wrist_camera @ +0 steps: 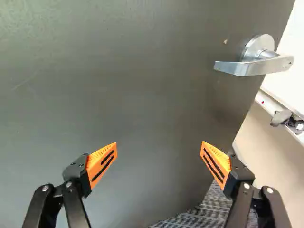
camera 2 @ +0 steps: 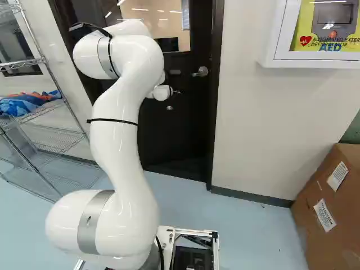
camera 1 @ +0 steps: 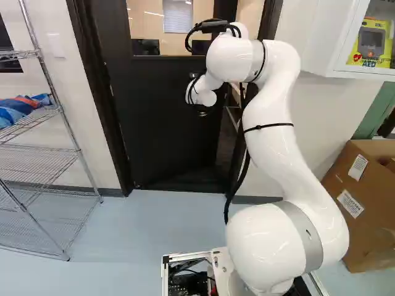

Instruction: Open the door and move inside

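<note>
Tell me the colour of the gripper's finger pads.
Orange, with black stripes on the pads; best seen in the wrist view.

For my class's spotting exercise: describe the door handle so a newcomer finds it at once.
Start with the dark door ahead of the arm, with its window. The handle is near the door's edge in the wrist view. It is a shiny silver lever on a round plate, unlike the dull grey thing past that edge.

arm (camera 1: pixel 268 117) raised, bent | gripper (camera 2: pixel 176 91) fingers spread wide | wrist (camera 1: pixel 200 91) tilt unclear
</note>
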